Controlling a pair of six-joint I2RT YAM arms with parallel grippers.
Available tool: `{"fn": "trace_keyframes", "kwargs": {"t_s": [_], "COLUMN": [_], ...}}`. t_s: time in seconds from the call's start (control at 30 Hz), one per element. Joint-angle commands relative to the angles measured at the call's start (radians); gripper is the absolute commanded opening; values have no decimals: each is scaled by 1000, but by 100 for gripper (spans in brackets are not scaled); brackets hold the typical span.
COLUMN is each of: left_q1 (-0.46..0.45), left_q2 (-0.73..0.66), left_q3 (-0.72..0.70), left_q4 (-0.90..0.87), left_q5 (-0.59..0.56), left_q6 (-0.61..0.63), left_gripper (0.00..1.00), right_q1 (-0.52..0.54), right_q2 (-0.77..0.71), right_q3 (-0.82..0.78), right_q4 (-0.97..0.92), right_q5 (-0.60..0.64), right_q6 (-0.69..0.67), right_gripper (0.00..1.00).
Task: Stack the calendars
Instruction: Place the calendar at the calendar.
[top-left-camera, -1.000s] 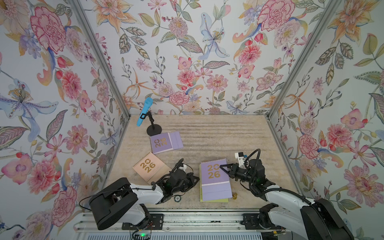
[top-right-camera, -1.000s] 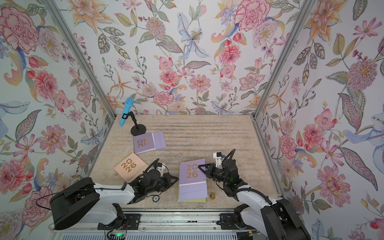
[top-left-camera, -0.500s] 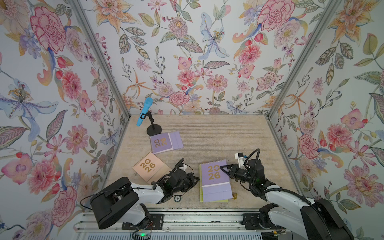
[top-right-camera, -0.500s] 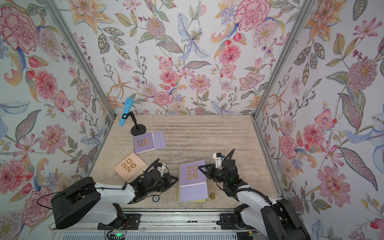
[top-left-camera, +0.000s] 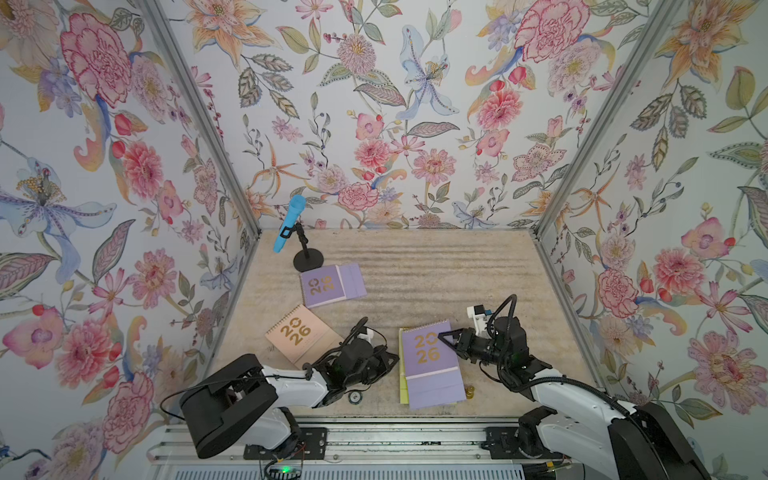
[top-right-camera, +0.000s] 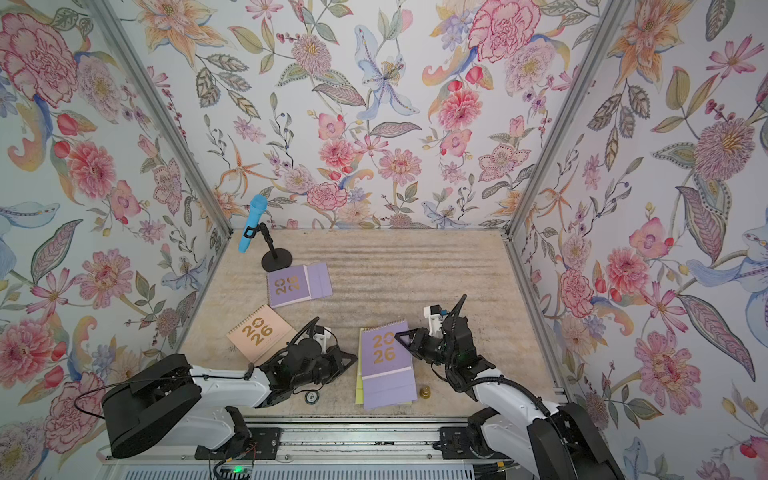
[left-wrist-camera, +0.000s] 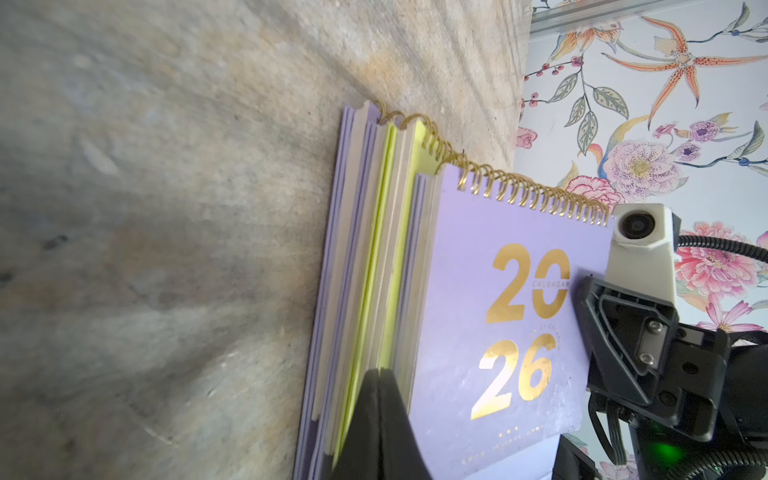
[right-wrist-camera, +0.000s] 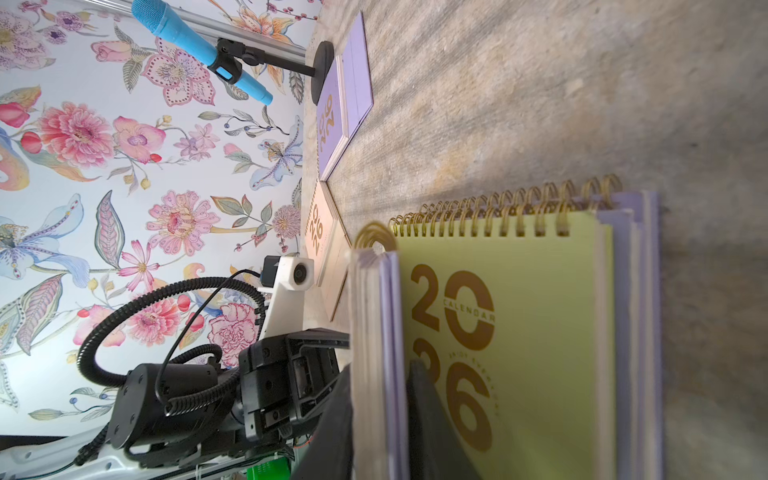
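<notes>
The lilac and yellow-green spiral-bound calendar stack lies between my arms. My left gripper, closed, touches its side. My right gripper straddles an edge of the top lilac calendar; clamped or loose, I cannot tell.

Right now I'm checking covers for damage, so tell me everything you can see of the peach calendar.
The peach calendar lies flat and closed on the table, turned diagonally: matte card cover, gold "2026", spiral binding along its far left edge. No damage shows. The left arm overlaps its near right edge.
</notes>
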Motion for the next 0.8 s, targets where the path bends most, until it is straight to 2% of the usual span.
{"fn": "trace_keyframes", "kwargs": {"t_s": [0.0,0.2,0.4,0.77], "left_q1": [-10,-7,-6,-4], "left_q2": [-13,-22,-27,-39], "left_q3": [9,3,6,3], "left_q4": [6,-5,-12,-28], "left_q5": [3,3,6,-2], "left_q6": [-14,-12,-7,-4], "left_gripper": [3,3,3,3], "right_q1": [10,40,67,82], "right_q2": [-18,-28,-35,-11], "right_q3": [34,66,108,158], "right_q4": [-33,-125,-257,-384], "right_q5": [19,56,118,161], "right_q6": [-23,-61,-98,-141], "right_gripper": [22,28,29,34]}}
